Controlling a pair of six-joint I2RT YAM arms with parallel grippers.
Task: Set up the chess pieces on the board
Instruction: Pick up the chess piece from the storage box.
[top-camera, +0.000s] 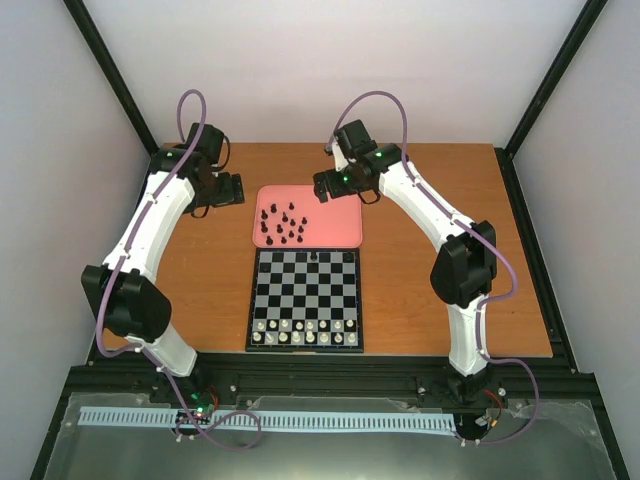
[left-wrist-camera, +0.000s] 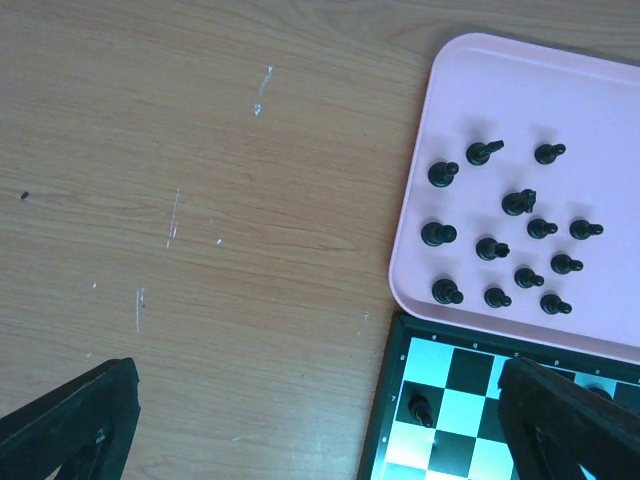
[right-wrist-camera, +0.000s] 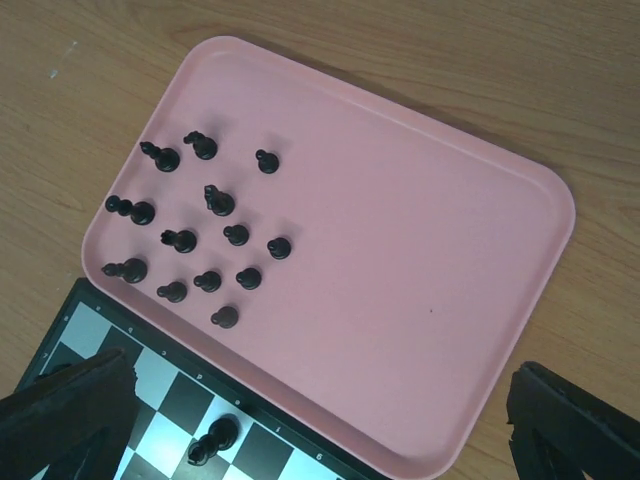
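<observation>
1. Reaching up from the near left corner in the top view, the left arm bends at its elbow and stretches to the far side. Its wrist turns inward, so the left gripper hangs over the table just left of the tray.
2. The right arm mirrors it, and the right gripper hangs over the tray's far edge. The pieces cluster in the tray's left half. The board lies touching the tray's near side, with another of the pieces in its far row. White pieces fill the two near rows.
3. In the left wrist view, the left gripper points down with its fingers spread wide, holding nothing. Thirteen pieces stand in the tray. One more stands near the corner of the board.
4. In the right wrist view, the right gripper looks down at a slant, its fingers wide apart and empty. Thirteen pieces crowd the left end of the tray. One stands on the board just beside the tray.
</observation>
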